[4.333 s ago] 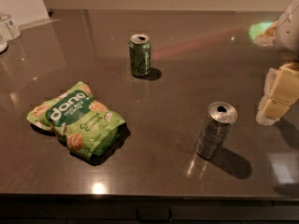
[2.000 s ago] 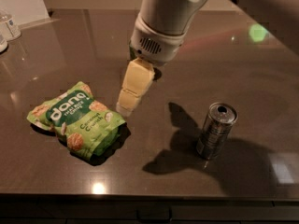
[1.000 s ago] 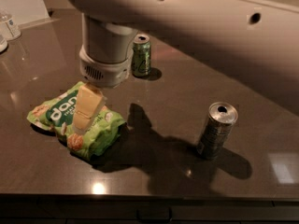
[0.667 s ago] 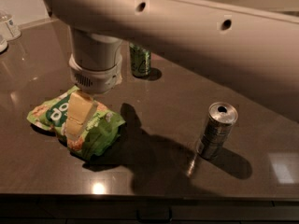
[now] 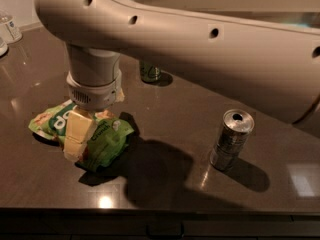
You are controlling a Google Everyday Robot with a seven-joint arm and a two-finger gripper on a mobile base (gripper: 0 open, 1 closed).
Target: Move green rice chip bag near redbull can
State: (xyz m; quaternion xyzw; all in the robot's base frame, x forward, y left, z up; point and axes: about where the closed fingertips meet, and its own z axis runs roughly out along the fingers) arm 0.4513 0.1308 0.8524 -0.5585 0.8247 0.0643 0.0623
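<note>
The green rice chip bag [image 5: 102,141] lies flat at the front left of the dark table. My gripper [image 5: 77,136] hangs straight down from the big beige arm and sits on the bag's middle, hiding most of the white lettering. The redbull can [image 5: 231,139], slim and silver-grey with a shiny top, stands upright at the front right, well apart from the bag.
A green soda can [image 5: 150,72] stands at the back centre, mostly behind the arm [image 5: 200,49]. Clear containers [image 5: 10,28] stand at the far left corner. The table's front edge [image 5: 160,211] runs along the bottom.
The arm has swung from the right side across to the left and come down over the bag. The gripper now sits lower and further left on the bag than a second ago.
</note>
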